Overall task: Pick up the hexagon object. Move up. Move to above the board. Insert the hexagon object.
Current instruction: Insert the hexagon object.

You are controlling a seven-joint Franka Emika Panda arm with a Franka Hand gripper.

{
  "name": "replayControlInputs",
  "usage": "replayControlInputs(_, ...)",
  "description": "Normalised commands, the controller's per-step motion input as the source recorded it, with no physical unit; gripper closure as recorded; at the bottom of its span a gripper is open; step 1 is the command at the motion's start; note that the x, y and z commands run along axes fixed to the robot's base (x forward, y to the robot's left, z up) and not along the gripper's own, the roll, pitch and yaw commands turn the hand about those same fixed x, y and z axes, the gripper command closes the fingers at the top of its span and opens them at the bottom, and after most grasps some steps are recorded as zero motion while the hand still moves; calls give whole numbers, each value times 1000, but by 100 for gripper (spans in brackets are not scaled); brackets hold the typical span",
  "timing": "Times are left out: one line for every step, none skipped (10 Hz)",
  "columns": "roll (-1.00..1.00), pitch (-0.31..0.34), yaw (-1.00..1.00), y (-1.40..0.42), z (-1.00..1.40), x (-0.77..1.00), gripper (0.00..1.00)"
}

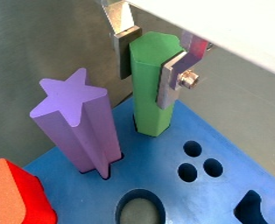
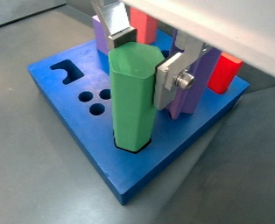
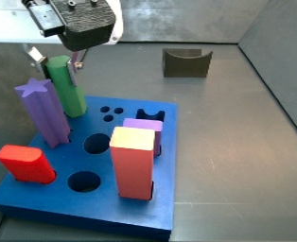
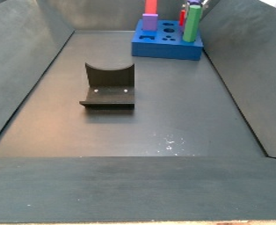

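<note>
Green and slim, the hexagon object (image 3: pixel 66 87) stands upright at the far left corner of the board (image 3: pixel 103 209) in a side view, its foot already down in a cut-out, with the gripper (image 3: pixel 57 59) over its top. Just beside it to the left is the purple star post (image 3: pixel 40 113), and lower left sits a red block (image 3: pixel 25 163). Further right on the board come the round holes (image 3: pixel 110 113), then a tall red post with a pale top (image 3: pixel 133 163) and a purple piece (image 3: pixel 144 126) behind it. Well apart, on the grey surface (image 3: pixel 227 113) at the upper right, lies the dark olive U-shaped block (image 3: pixel 185 62).

The step in hand looks like the insertion, nearly done. To finish it well, I judge the post should be kept vertical and pressed straight down until it seats, with no sideways drag toward the star post, and the plates should part only once it stands by itself.

In both wrist views the gripper's silver fingers (image 2: pixel 172 80) lie flat against opposite faces of the hexagon object's upper part, closed on it, the jaws only as wide as the post. The post has broad flat facets, a matte, even green skin and a flat top; its base meets the blue slab near the corner.
</note>
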Motion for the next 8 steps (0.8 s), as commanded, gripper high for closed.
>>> replayControlInputs(61, 0, -46, 0, -389, 0, 100)
replayControlInputs(199, 0, 0, -100, -543, -23, 100)
replayControlInputs(301, 0, 0, -186, -680, 0, 100)
replayControlInputs(249, 3, 0, -186, -783, 0, 100)
replayControlInputs(170, 50, -26, -129, -840, 91, 100)
replayControlInputs(134, 71, -57, -89, -931, 151, 100)
replayControlInputs(0, 76, -120, 103, -1000, 183, 100)
replayControlInputs(-136, 27, -114, 257, -886, 126, 100)
